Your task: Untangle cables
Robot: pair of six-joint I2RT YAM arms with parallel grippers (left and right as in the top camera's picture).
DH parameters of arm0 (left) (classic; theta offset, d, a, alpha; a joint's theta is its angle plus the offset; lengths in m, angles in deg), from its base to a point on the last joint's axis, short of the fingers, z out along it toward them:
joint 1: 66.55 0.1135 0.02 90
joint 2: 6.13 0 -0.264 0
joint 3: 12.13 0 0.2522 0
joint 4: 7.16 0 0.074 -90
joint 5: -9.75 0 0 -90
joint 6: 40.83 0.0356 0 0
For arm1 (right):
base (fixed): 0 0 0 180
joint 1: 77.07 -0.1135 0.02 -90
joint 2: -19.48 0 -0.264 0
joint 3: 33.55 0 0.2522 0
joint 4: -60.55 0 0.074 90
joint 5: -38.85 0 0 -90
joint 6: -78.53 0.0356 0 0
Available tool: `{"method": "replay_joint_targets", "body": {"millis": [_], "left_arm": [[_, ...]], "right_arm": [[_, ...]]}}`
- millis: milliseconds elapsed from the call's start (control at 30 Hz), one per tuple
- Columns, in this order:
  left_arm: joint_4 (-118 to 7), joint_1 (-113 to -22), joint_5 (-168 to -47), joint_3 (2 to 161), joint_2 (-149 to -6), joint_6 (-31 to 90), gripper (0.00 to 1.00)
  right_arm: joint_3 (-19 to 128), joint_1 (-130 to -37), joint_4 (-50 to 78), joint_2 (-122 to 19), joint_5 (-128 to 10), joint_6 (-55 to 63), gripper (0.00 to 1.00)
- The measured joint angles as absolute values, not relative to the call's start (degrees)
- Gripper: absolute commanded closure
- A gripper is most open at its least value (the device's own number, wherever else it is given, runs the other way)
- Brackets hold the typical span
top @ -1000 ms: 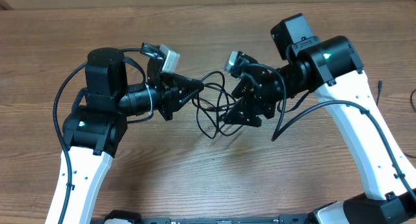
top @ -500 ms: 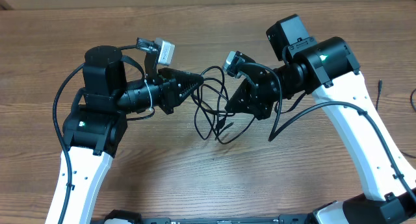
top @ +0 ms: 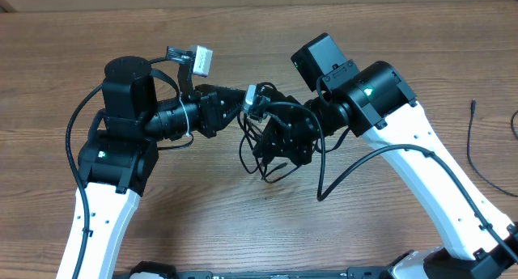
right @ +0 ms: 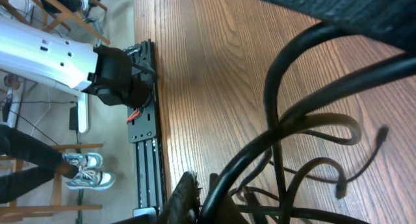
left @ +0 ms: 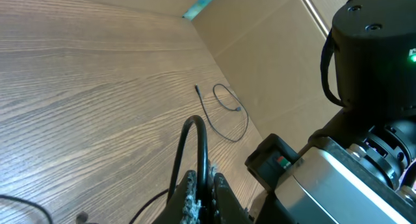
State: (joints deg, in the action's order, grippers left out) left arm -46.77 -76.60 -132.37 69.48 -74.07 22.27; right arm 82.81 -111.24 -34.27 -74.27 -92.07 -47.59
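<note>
Holding the knot from both sides, most work left

My left gripper (left: 201, 188) is closed tight on one loop of the cables (left: 195, 139). My right gripper (right: 195, 193) is shut too, with several black strands crossing at its fingers; which strand it pinches I cannot tell. Both grippers meet over the middle of the table, and the bundle hangs between them with its loops crossed. I judge the untangling is near its start. One cord (top: 477, 154) lies alone by the right edge, well apart, perhaps free already. The wooden table (top: 202, 222) has brown grain, and a cardboard wall (left: 273, 49) stands behind it. Past the front edge I see floor and somebody's shoes (right: 84, 175).
</note>
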Motion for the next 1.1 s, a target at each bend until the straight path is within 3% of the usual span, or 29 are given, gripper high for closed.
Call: {"method": "replay_joint_targets", "body": {"millis": [133,367,567,800,900,967,1100], "left_arm": [[-47.68,-76.60,-130.99,69.48,-74.07,22.25,0.96],[-63.12,-76.62,-110.82,69.53,-74.07,21.86,0.96],[-66.00,-76.66,-103.06,69.53,-74.07,20.59,0.96],[-66.44,-76.66,-100.30,69.53,-74.07,20.57,0.96],[-66.18,-76.66,-100.15,69.53,-74.07,20.61,0.96],[-64.21,-76.66,-101.61,69.50,-74.07,22.43,0.96],[-58.92,-76.66,-110.01,69.48,-74.07,28.46,0.96]], "right_arm": [[82.81,-111.22,-35.04,-74.27,-94.02,-47.31,0.96],[82.86,-105.41,-32.98,-69.66,-100.84,-47.46,0.96],[83.29,-88.36,-31.30,-60.33,-103.00,-43.79,0.96],[83.38,-70.13,-31.36,-59.91,-103.40,-36.49,0.96],[83.38,-66.11,-33.73,-59.98,-102.87,-35.48,0.44],[83.36,-66.59,-36.89,-59.98,-101.78,-37.30,0.26],[82.94,-69.26,-43.15,-60.39,-99.70,-44.45,0.14]]}}
